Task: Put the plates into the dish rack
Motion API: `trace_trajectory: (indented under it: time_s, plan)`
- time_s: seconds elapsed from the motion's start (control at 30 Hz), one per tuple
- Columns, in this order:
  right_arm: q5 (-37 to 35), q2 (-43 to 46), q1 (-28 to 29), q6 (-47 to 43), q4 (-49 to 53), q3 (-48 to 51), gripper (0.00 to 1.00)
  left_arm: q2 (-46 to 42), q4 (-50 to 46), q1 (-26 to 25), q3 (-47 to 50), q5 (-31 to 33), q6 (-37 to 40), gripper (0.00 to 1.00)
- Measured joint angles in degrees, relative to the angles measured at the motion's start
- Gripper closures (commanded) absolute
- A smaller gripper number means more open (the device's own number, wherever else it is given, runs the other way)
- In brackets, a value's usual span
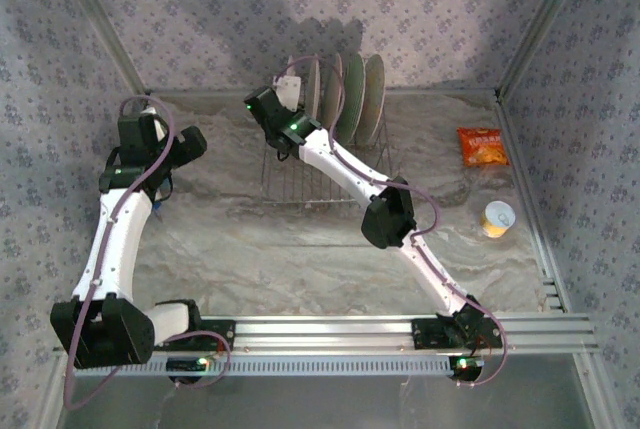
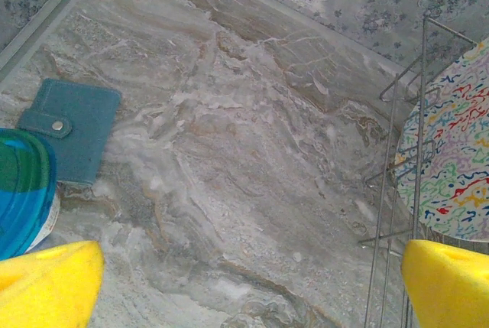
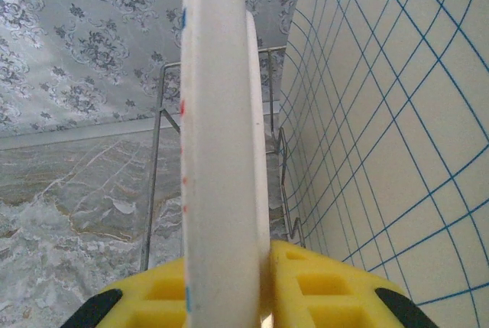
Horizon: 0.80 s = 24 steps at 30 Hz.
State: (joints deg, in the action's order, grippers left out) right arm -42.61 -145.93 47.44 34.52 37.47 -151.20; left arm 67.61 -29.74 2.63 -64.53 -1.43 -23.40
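Right gripper (image 3: 228,274): fingers are set on either side of the rim of a plate (image 3: 221,114) standing upright in the rack (image 3: 157,160). Whether it is clamped cannot be told. A plaid plate (image 3: 397,114) is seen upright just beside it, on the right. Left gripper (image 2: 252,290) is held wide open above the table (image 2: 229,152), left of the rack.

Rack at the back of the table, plates on edge in it.
The dish rack (image 1: 300,177) stands mid-back on the table (image 1: 280,249), with the plates (image 1: 362,99) upright in its rear part. A snack packet (image 1: 482,146) lies to its right, and a round container (image 1: 497,218) sits nearer than the packet.
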Motion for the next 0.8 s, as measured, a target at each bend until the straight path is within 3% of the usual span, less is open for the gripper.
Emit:
trace_trajectory:
  time_s: [0.4, 0.8]
  plan:
    - [-0.33, 0.37, 1.01, -1.97, 0.09, 0.0, 0.78, 0.0, 0.02, 0.0, 0.0, -0.22, 0.02, 0.01]
    - [-1.25, 6.99, 2.1, -4.48, 1.62, 0.0, 0.76, 0.0, 0.0, 0.0, 0.0, -0.22, 0.0, 0.01]
